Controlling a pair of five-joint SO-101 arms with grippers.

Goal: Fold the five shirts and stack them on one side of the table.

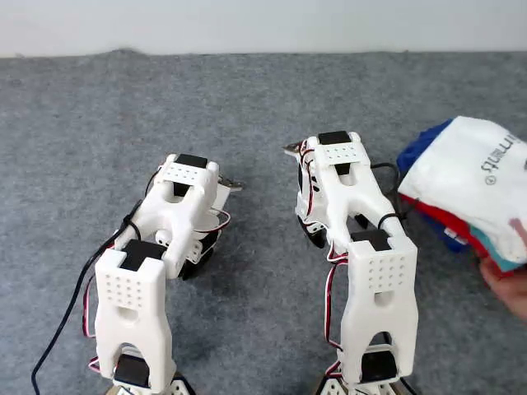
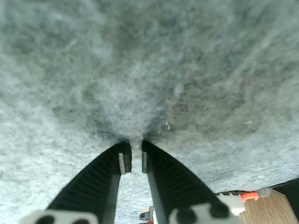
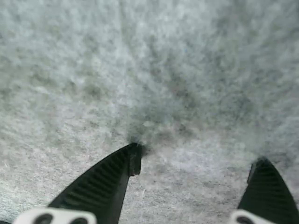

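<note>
One white shirt [image 1: 461, 177] bears dark print; left pincer [image 2: 132, 161] closed, right pincer [image 3: 198, 161] spread.

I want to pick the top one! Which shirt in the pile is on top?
The white folded shirt lies on top; the red shirt, blue shirt and teal shirt just peek out as edges underneath it.

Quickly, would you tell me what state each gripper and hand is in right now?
Left gripper: closed, holding nothing.
Right gripper: open, empty.
Person's hand: touching the stack of shirts at its edge.
</note>
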